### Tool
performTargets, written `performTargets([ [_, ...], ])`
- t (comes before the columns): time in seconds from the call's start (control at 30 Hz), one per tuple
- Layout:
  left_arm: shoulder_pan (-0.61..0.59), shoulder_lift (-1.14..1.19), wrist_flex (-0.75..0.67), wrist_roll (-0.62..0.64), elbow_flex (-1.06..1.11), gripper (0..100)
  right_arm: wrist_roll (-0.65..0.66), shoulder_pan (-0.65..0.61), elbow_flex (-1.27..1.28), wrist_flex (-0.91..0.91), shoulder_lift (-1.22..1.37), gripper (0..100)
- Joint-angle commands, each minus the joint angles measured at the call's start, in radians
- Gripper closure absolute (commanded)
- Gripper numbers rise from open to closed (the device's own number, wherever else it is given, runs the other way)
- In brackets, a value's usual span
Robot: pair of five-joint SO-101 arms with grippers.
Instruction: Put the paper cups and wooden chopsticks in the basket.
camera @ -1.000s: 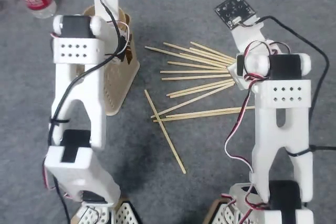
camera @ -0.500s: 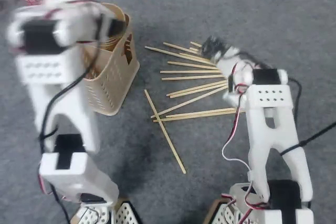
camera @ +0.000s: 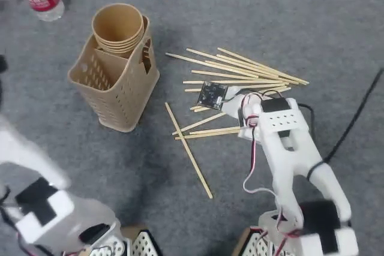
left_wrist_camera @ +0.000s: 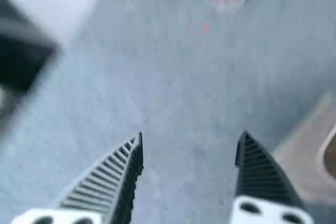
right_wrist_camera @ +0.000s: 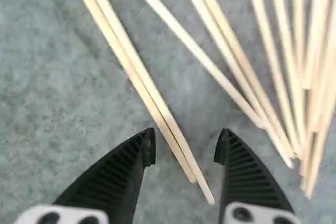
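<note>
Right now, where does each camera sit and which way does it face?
High view: fixed above, looking down on the tan plastic basket, stacked paper cups, loose wooden chopsticks; the white left arm and right arm show.
Left wrist view: on the left arm, facing grey mat; open left gripper shows.
Right wrist view: on the right arm, facing chopsticks; open right gripper shows above them.
Shared: high and right wrist views both show chopsticks.

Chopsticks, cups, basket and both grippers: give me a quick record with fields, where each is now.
paper cups: stacked, inside the basket, at its far end
basket: standing on the grey mat
chopsticks: loose on the mat beside the basket
right gripper: open, low over a pair of chopsticks
left gripper: open, empty, over bare mat
</note>
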Motion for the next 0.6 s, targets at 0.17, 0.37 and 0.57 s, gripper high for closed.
performTargets([
  [0.17, -0.107, 0.084, -0.494, -0.008, 0.725, 73, 0.083, 0.008, -0.137, 0.027, 0.217, 79.7],
  [0.37, -0.072, 0.109, -0.819, 0.063, 0.794, 73, 0.1, 0.021, -0.273, 0.071, 0.361, 79.7],
  [0.57, 0.051, 0.287, -1.028, 0.077, 0.777, 73, 0.1, 0.03, -0.367, 0.074, 0.472, 82.1],
])
